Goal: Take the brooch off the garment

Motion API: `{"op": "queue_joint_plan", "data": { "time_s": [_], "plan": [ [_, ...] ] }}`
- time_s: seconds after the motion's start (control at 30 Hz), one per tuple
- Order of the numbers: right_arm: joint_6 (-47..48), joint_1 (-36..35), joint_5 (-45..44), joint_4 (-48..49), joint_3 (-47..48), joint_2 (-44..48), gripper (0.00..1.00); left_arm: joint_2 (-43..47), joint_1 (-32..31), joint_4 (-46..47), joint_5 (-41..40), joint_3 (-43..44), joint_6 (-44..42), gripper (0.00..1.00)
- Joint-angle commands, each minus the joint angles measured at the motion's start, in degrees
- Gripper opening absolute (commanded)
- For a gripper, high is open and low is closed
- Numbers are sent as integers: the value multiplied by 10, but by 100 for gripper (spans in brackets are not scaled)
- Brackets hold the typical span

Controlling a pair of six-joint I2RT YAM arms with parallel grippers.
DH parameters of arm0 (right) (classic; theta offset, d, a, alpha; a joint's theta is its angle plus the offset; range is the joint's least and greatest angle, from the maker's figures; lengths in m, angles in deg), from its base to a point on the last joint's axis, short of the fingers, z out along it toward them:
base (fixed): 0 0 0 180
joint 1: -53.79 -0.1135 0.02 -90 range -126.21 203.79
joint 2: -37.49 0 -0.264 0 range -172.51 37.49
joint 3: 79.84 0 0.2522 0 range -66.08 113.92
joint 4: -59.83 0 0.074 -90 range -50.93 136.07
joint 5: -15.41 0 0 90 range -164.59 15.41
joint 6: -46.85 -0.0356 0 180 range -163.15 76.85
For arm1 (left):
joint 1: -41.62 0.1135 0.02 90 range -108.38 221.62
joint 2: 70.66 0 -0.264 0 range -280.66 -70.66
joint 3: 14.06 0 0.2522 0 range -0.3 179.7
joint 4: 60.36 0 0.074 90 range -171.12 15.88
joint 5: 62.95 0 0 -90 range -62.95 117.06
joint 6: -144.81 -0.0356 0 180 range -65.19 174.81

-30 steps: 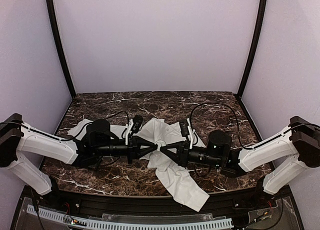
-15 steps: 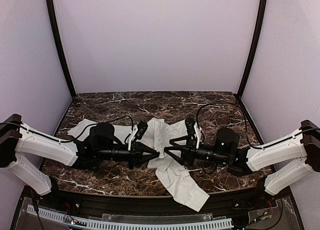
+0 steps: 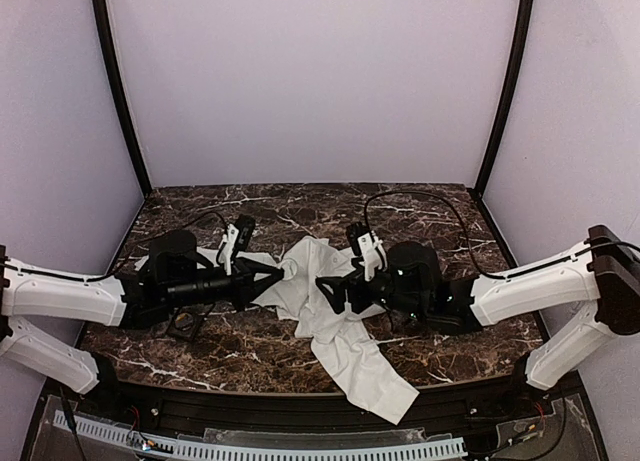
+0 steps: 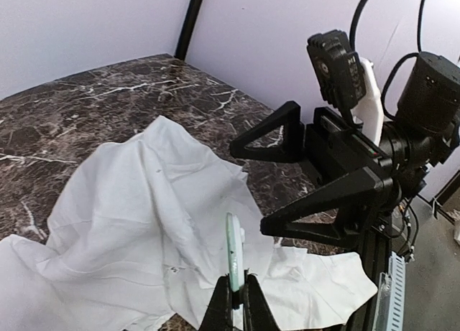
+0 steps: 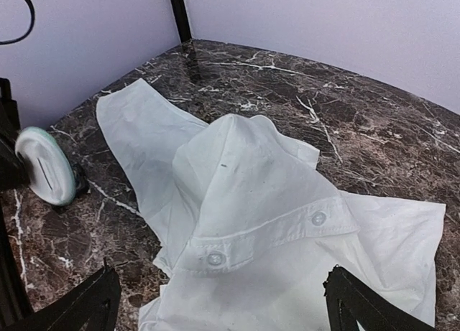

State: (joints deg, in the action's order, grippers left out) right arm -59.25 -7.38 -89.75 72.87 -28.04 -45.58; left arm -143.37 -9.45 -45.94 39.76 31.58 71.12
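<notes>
The brooch (image 4: 235, 259), a small pale round disc, is pinched edge-on in my left gripper (image 4: 236, 286), which is shut on it. It hangs clear of the cloth, over the marble beside the garment's left edge (image 5: 44, 174). In the top view the brooch (image 3: 290, 271) sits at the left gripper's (image 3: 283, 273) tips. The garment (image 3: 335, 321) is a crumpled white shirt (image 5: 266, 202) with two buttons showing on its placket. My right gripper (image 5: 223, 306) stands wide open just above the shirt with nothing between its fingers (image 3: 326, 289).
The dark marble table (image 3: 420, 216) is walled by pale panels on three sides. A small black square tray (image 3: 184, 325) lies under the left arm. The shirt's lower end hangs over the near edge (image 3: 385, 396). The two grippers face each other, close together.
The right gripper has opened and let go of the shirt. The left gripper has drawn back to the left with the brooch in it, away from the cloth.
</notes>
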Motion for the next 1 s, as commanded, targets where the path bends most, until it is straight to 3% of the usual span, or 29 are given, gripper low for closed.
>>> {"op": "queue_joint_plan", "data": {
  "time_s": [0.0,0.27,0.3,0.4,0.43,0.47,0.5,0.7,0.97],
  "plan": [
    [29,-6,-76,-56,65,-76,99,54,42,-50,-56,-37,0,1],
    [39,-2,-153,-124,224,-227,98,113,83,-68,-57,-67,5,1],
    [40,-1,-154,-129,238,-240,88,121,85,-70,-60,-71,4,1],
    [43,2,-161,-142,276,-258,31,134,91,-76,-67,-78,3,1],
    [46,4,-165,-142,284,-255,17,140,94,-78,-67,-80,3,1],
    [48,5,-167,-143,291,-250,5,142,95,-81,-69,-82,3,1],
    [50,8,-166,-148,300,-242,0,148,97,-83,-69,-82,2,1],
    [60,40,-184,-121,287,-132,0,175,103,-106,-73,-84,-6,1],
    [143,75,-351,-82,282,-51,0,208,106,-128,-85,-87,-9,1]
  ]
}}
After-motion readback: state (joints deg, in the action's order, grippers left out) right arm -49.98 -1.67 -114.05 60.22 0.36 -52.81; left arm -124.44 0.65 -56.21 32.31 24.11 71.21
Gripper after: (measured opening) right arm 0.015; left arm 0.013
